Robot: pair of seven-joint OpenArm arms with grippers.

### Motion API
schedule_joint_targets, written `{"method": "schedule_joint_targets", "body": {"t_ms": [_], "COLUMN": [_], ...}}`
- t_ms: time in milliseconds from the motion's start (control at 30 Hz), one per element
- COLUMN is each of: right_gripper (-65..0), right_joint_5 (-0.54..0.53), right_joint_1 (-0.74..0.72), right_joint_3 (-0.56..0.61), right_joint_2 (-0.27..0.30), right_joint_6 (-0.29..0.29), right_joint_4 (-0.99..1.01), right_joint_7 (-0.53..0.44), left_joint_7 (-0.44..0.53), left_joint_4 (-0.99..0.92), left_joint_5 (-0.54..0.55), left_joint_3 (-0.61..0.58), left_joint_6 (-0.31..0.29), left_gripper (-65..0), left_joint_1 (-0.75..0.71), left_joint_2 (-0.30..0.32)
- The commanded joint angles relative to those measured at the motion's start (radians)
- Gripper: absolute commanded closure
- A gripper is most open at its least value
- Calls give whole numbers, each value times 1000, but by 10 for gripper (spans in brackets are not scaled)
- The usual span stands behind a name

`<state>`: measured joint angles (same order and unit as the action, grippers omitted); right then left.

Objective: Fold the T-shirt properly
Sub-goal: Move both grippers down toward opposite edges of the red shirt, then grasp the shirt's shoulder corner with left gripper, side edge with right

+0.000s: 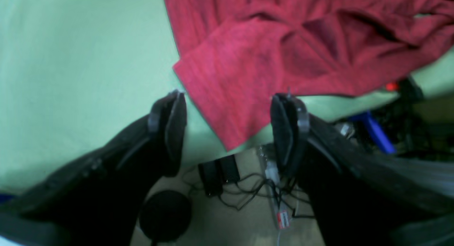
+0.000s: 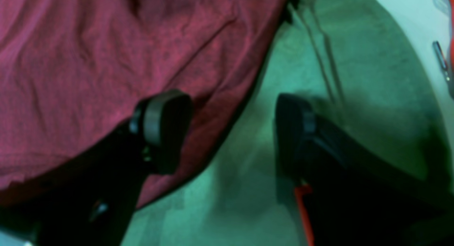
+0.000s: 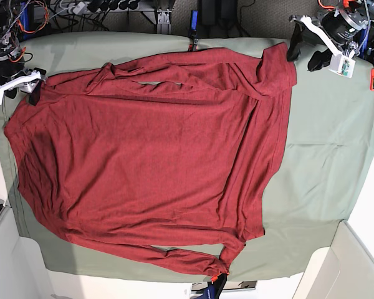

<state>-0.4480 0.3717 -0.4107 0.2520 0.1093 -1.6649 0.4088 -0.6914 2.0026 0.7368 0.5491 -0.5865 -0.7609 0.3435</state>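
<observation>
Two hands spread wide, neither pinching anything. Nearest in the left wrist view: left hand (image 1: 228,127) poised at the tabletop edge, fingers either side of a folded sleeve corner of the T-shirt (image 1: 248,79) that stops just short of the green table cloth's edge. Likely to catch only the top layer there, or drag the table cloth up along with it. In the right wrist view: right hand (image 2: 234,132) straddling the shirt's edge, one finger (image 2: 166,121) over red fabric, the other above bare cloth. Risk of a shallow bite and a slip mid-lift. Farther off, in the base view: T-shirt (image 3: 149,162) spread across most of the tabletop (image 3: 324,143), upper sleeve bunched and wrinkled, lower sleeve end lying just inside the bottom edge. Crooked folds probable unless flattened first.
</observation>
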Motion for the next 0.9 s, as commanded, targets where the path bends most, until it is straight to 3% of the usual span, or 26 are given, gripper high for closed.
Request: {"method": "schedule_joint_targets", "body": {"t_ms": [0,300,600,767,867], "right_gripper": [-408,-408,-408,-407,-407], "right_joint_5": [-5,-5,-5,-5,-5], "right_joint_1": [2,3,3,3,3], "right_joint_3": [-7,-7,-7,-7,-7], "right_joint_2": [11,11,11,11,11], "right_joint_6": [6,6,8,8,44], "right_joint_4": [-11,-11,-11,-11,-11], "right_joint_7": [-11,-7,-4,7,26], "left_joint_7": [14,-4,0,-2,-2], "left_joint_4": [-18,-151,-280,-285,-285], "left_joint_5": [13,66,-18,-13,-19], "left_joint_3": [-1,-21,-109,-148,-188], "left_joint_6": [0,-1,0,-1,-17], "left_gripper": [-405,-405,-405,-404,-404], "left_joint_1": [14,89,209,214,212], "left_joint_2": [8,8,5,5,5]}}
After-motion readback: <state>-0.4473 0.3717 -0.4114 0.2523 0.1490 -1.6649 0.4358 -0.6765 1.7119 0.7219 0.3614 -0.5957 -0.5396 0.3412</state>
